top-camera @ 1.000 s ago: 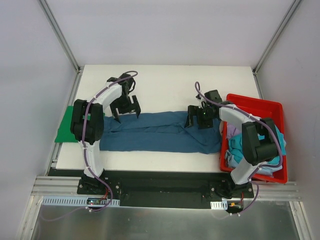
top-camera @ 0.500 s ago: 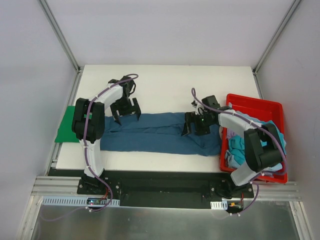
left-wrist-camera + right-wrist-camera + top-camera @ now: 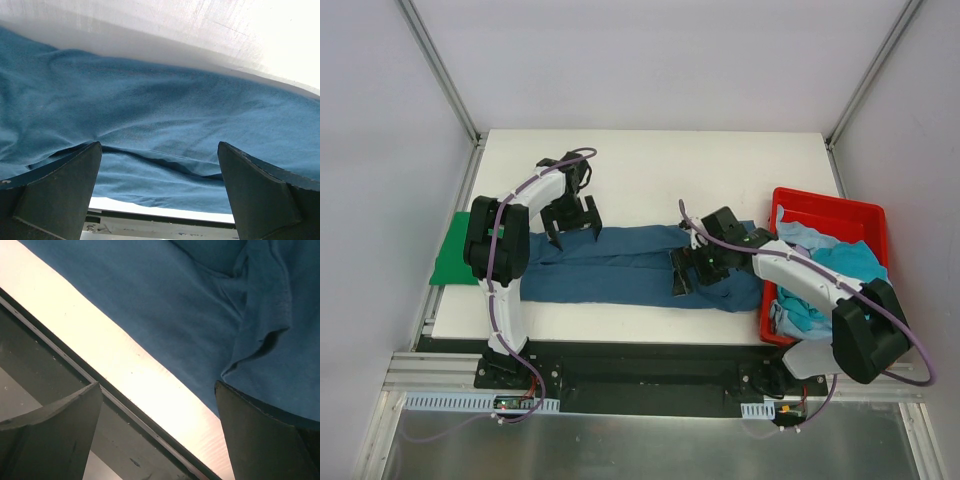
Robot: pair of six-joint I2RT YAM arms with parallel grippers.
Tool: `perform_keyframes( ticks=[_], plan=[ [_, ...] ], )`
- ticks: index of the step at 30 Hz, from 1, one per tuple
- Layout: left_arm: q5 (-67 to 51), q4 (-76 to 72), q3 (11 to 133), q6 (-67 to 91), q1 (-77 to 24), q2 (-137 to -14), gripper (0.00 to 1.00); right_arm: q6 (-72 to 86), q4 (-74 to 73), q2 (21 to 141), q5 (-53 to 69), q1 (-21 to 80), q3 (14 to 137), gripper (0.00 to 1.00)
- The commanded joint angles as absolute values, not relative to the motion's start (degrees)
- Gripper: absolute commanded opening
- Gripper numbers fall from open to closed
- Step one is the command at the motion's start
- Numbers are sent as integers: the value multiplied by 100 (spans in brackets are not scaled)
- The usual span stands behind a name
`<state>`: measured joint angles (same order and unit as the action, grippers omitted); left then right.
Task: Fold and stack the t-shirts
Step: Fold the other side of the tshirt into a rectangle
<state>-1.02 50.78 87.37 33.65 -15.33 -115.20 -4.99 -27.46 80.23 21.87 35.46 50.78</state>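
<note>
**Counter** (image 3: 650, 165): flat, matt white rectangular board inside pale enclosure walls.

**Dark teal-blue t-shirt** (image 3: 620, 268): soft knit cotton with a fine weave visible close up. It lies on the counter as a long horizontal band through the centre, from about 9 o'clock towards 3 o'clock. It is folded lengthwise, with a dark crease line along the middle and shallow wrinkles. Its 3 o'clock end is bunched against the bin.

**Green t-shirt** (image 3: 448, 262): bright, flat, roughly rectangular. It sits at the 9 o'clock edge of the counter, partly hidden by the left arm.

**Red bin** (image 3: 825, 203): rigid glossy plastic, rectangular, at 3 to 4 o'clock. It holds crumpled t-shirts (image 3: 840, 265) in teal and light blue, heaped loosely.

**Left end effector** (image 3: 573, 230): black, with two wedge-shaped fingers (image 3: 60, 190). It is at the far hem of the blue shirt, near 10 o'clock. The jaws are spread fully wide, with only fabric below them and nothing gripped.

**Right end effector** (image 3: 688, 278): black, over the near half of the blue shirt, just right of centre. Its wrist view shows a stitched hem, a curled fold, a strip of bare counter and the dark frame rail. The jaws are spread nearly as wide and hold nothing.
</note>
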Motion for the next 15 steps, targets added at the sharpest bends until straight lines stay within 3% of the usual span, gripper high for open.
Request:
perform_keyframes(
  ticks=[1,5,9,15],
  plan=[
    [-70,5177,8789,3401,-1538,-11409,99,-685,-2698,7586,1882,3533,5238,96],
    [-53,5168,8754,3419,-1538,-11347,99,-449,-2637,7506,907,3332,5282,96],
    [-53,5168,8754,3410,-1538,-11355,99,-185,-2436,8032,1283,2901,5563,96],
    [-35,5159,8745,3393,-1538,-11320,99,-26,-1872,8920,2178,3102,6081,96]
  ],
)
